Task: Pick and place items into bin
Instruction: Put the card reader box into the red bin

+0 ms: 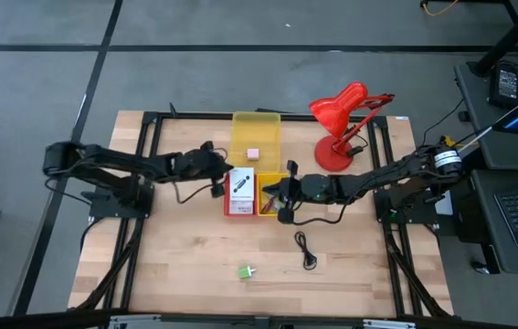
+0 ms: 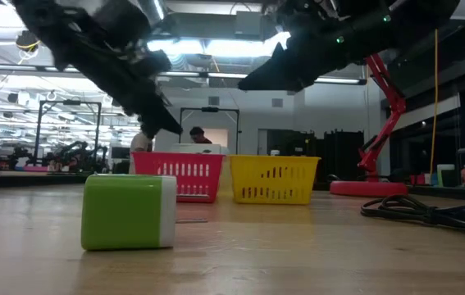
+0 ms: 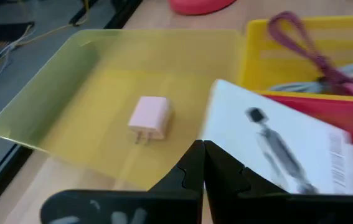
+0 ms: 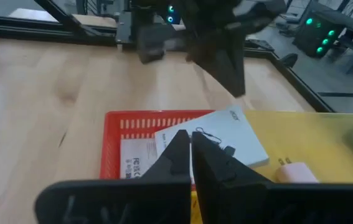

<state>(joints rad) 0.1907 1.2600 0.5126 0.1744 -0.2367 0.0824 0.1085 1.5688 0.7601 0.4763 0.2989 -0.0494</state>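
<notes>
My left gripper [image 1: 219,175] [image 3: 202,163] is shut and hovers beside the red bin's [image 1: 229,209] left edge. My right gripper [image 1: 281,196] [image 4: 192,149] is shut above the small yellow basket [image 1: 270,206]. Two white printed packets lie in the red bin. The upper one [image 3: 276,149] [image 4: 226,134] rests tilted on the bin's rim, and the lower one [image 4: 136,163] lies flat. The pink cube [image 1: 252,153] [image 3: 149,118] sits in the yellow tray [image 1: 256,128]. A dark red cable [image 3: 307,46] lies in the yellow basket. The green block [image 1: 246,271] [image 2: 128,211] and the black cable [image 1: 306,249] lie on the table.
The red desk lamp [image 1: 341,119] stands at the far right, behind the right arm. Red bin, yellow basket and yellow tray cluster at the table's middle, between the two grippers. Bare wood spreads over the near half around the green block and the cable.
</notes>
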